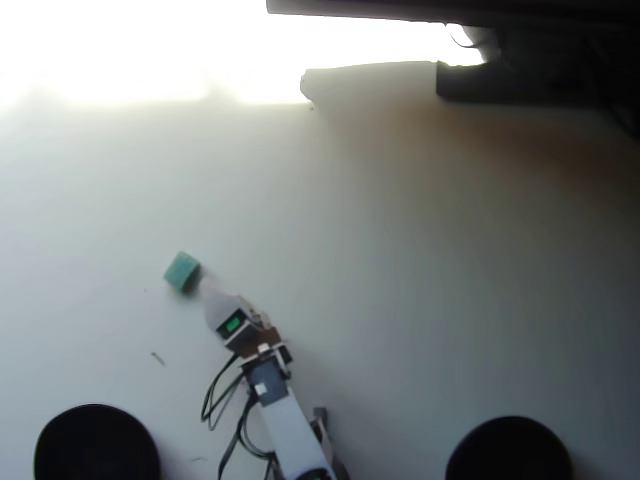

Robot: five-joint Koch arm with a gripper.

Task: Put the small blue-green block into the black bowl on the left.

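Just one camera on me here, the overhead view, fixed well above and looking straight down at the plain white table [420, 260]. My arm enters from the bottom edge; the top edge is blown out by glare.

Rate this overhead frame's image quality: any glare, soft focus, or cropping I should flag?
Overhead view: strong glare blows out the top-left of the table; the whole frame is soft. The blue-green block still reads clearly, the gripper beside it is pale and washed out, jaw state unclear. Both black bowls are featureless and cropped by the bottom edge.
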